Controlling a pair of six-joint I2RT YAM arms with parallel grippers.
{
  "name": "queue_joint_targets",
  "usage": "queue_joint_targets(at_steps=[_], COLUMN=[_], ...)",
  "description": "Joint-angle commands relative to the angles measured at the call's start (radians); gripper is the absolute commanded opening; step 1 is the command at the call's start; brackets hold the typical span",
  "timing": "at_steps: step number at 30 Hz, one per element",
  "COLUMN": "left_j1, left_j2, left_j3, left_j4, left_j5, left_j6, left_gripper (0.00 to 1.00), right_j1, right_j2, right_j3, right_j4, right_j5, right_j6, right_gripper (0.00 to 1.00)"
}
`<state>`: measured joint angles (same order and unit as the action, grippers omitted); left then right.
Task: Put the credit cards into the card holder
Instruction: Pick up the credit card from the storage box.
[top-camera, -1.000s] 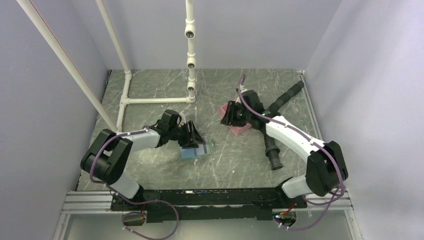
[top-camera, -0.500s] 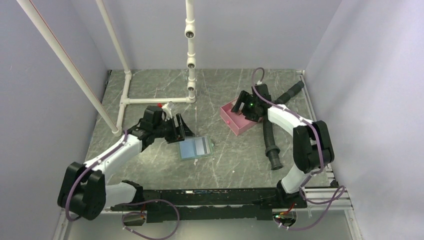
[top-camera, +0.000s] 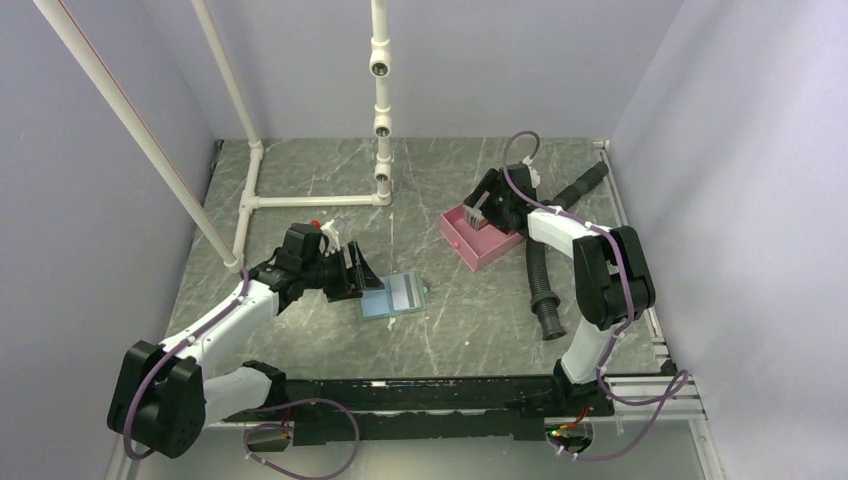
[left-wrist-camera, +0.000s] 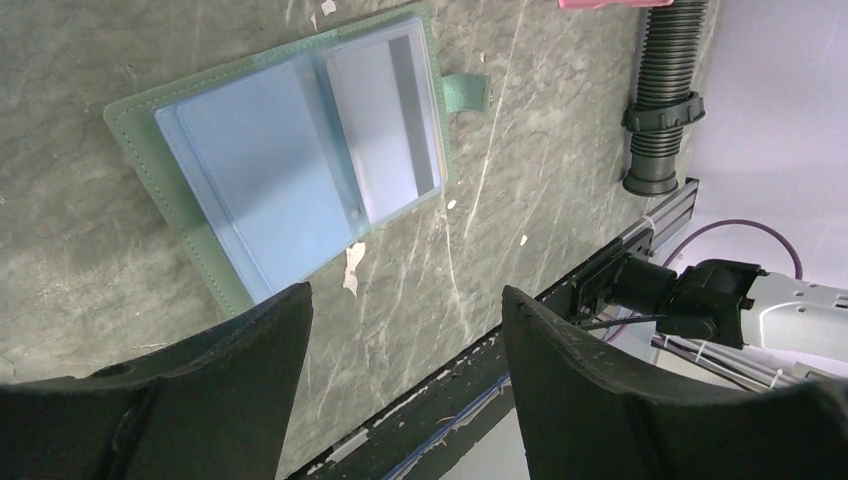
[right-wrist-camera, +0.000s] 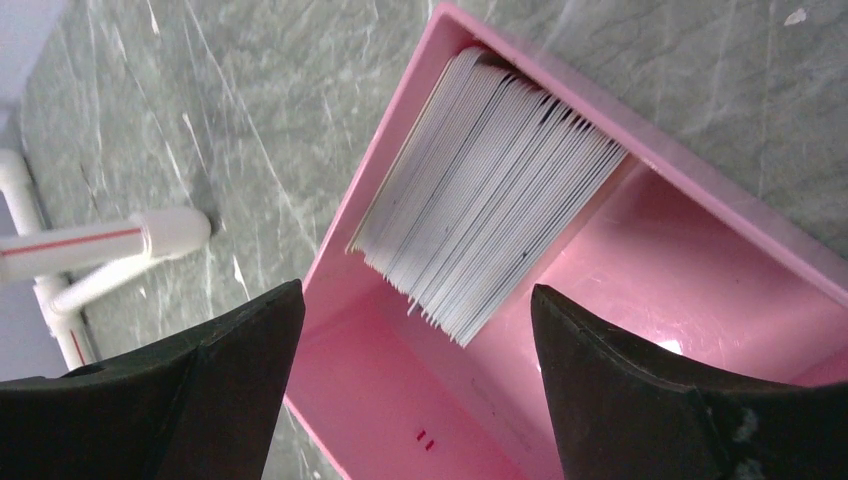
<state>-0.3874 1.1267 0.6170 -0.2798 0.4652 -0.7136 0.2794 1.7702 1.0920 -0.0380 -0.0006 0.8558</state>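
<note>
The card holder (top-camera: 396, 296) lies open and flat on the table, grey-green with light blue sleeves. In the left wrist view (left-wrist-camera: 270, 170) a grey card (left-wrist-camera: 385, 115) sits in its right sleeve. My left gripper (top-camera: 357, 272) is open and empty, just left of the holder, and the wrist view (left-wrist-camera: 405, 300) shows it above the holder's near edge. A stack of grey credit cards (right-wrist-camera: 490, 225) stands on edge in the pink tray (right-wrist-camera: 700, 290). My right gripper (top-camera: 484, 207) hangs open and empty over the tray (top-camera: 478, 248), jaws either side of the stack (right-wrist-camera: 418, 295).
A black corrugated hose (top-camera: 541, 287) runs along the right of the tray and shows in the left wrist view (left-wrist-camera: 665, 90). A white pipe frame (top-camera: 310, 200) stands at the back left. The black front rail (top-camera: 420, 386) lines the near edge.
My left gripper drew back off the card holder to its left side, leaving it lying open. My right gripper moved over the tray's far end, above the cards.
</note>
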Motion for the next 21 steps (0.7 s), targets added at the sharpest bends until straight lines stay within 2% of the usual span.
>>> queue_joint_targets(at_steps=[1, 3, 7, 17, 21], left_j1=[0.003, 0.002, 0.002, 0.002, 0.002], left_j2=[-0.024, -0.022, -0.024, -0.015, -0.022], left_j3=[0.03, 0.031, 0.032, 0.029, 0.025], left_j4=[-0.01, -0.01, -0.011, 0.001, -0.001], left_j5=[-0.008, -0.005, -0.006, 0.006, 0.002], left_j6=[0.028, 0.029, 0.028, 0.024, 0.024], left_gripper=[0.75, 0.75, 0.75, 0.75, 0.75], right_j1=[-0.008, -0.01, -0.009, -0.009, -0.01], right_j2=[0.024, 0.032, 0.028, -0.008, -0.026], right_j3=[0.017, 0.011, 0.001, -0.016, -0.022], right_j4=[0.098, 0.114, 0.135, 0.166, 0.163], right_j5=[0.074, 0.076, 0.069, 0.059, 0.062], right_j6=[0.06, 0.076, 0.077, 0.075, 0.08], right_gripper=[0.83, 0.77, 0.73, 0.5, 0.46])
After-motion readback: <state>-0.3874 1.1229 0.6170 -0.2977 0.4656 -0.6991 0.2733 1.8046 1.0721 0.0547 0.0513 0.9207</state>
